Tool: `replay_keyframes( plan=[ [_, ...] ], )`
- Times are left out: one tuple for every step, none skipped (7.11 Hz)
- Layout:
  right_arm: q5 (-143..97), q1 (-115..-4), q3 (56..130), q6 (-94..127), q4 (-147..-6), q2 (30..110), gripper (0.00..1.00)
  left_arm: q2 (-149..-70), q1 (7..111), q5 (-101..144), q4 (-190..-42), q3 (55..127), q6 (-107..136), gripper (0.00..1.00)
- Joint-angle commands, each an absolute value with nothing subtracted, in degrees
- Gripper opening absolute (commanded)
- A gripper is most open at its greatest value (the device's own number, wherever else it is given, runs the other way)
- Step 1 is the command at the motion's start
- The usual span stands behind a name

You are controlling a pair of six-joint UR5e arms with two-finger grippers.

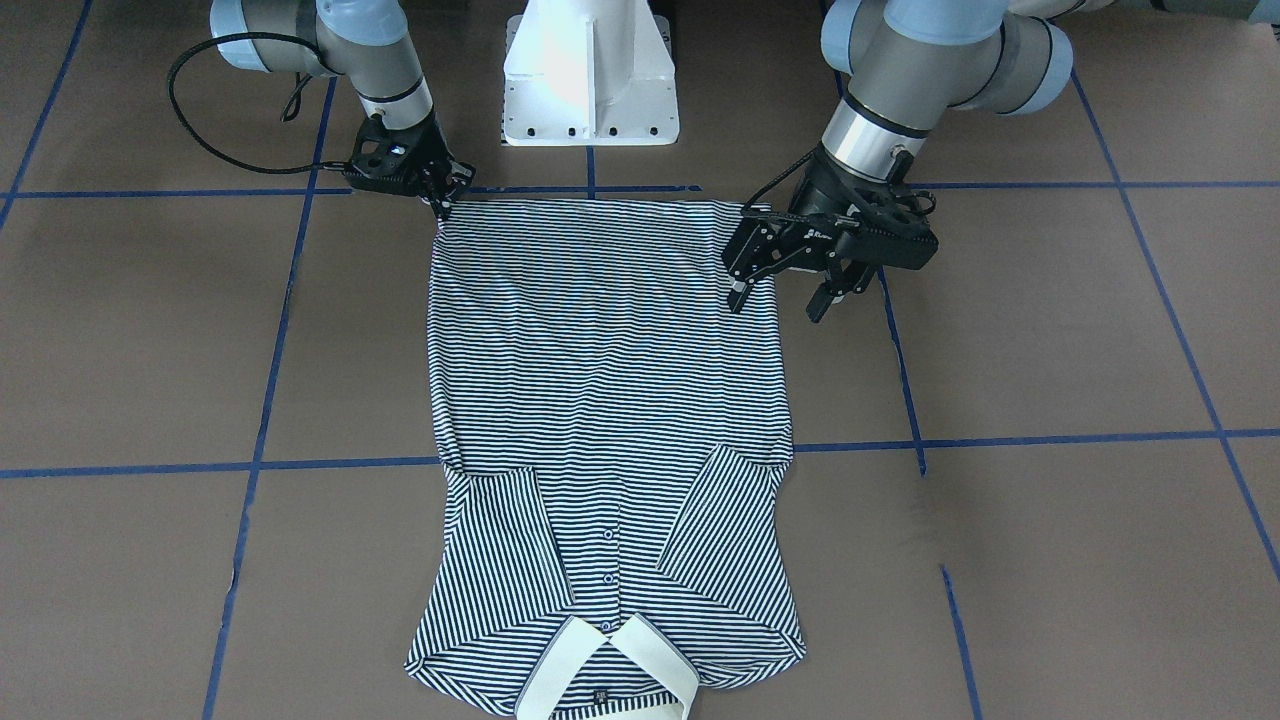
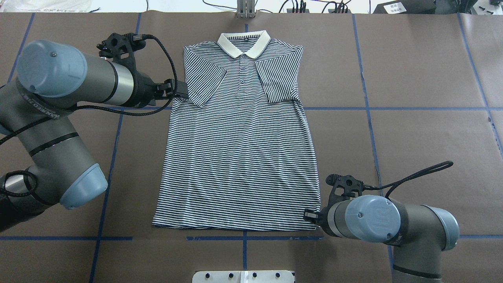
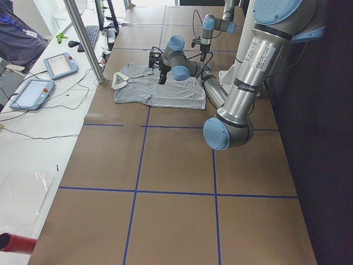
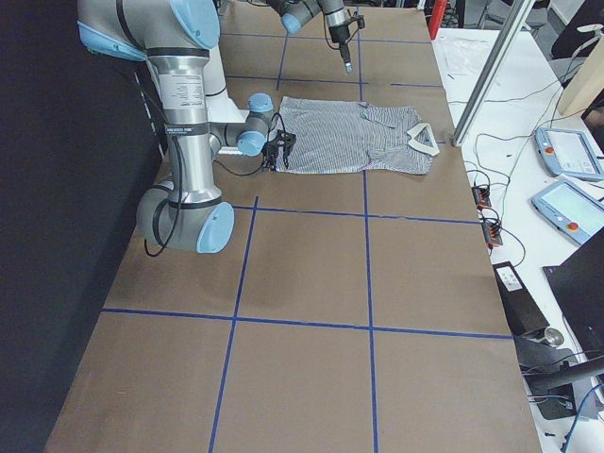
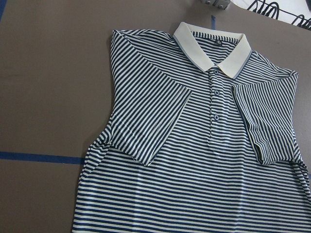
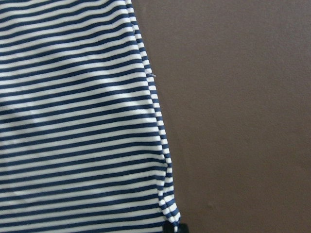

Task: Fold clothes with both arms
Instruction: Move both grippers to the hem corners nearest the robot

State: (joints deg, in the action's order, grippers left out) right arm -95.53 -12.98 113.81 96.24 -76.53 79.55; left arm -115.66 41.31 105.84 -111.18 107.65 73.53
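The striped polo shirt [image 2: 239, 157] lies flat and front up on the brown table, its cream collar [image 2: 244, 42] at the far side from the robot. Both sleeves are folded in over the chest. My left gripper [image 1: 780, 298] hangs open above the shirt's edge near the left sleeve [image 2: 204, 84], holding nothing. Its wrist view shows the collar and placket [image 5: 214, 104] from above, with no fingers in frame. My right gripper [image 1: 440, 200] is down at the near hem corner [image 2: 314, 208], shut on it. A black fingertip [image 6: 170, 228] touches that corner in the right wrist view.
The white pedestal base [image 1: 590, 80] stands at the table's near edge, just behind the hem. Blue tape lines [image 2: 393, 108] cross the brown surface. A metal post [image 3: 85, 38], handheld screens [image 3: 58, 65] and cables sit beyond the collar side. A person [image 3: 16, 33] is at the far corner.
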Motion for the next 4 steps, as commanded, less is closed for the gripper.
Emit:
replay_keyframes(
  plan=[
    [-95.4, -13.4, 115.8, 96.3, -76.6, 79.7, 0.0, -115.4, 40.1, 105.8, -111.3, 107.8, 75.9, 1.0],
    [-96.8, -14.9, 117.0, 96.2, -76.6, 80.2, 0.0, -115.1, 35.3, 105.4, -111.3, 108.4, 82.6, 1.0],
    [-97.9, -16.3, 117.3, 96.2, -76.5, 80.2, 0.0, -114.8, 29.2, 103.5, -110.9, 109.5, 91.0, 1.0],
    [-98.6, -17.0, 118.6, 96.2, -76.5, 80.9, 0.0, -112.3, 22.3, 98.8, -108.5, 111.6, 99.0, 1.0]
  ],
)
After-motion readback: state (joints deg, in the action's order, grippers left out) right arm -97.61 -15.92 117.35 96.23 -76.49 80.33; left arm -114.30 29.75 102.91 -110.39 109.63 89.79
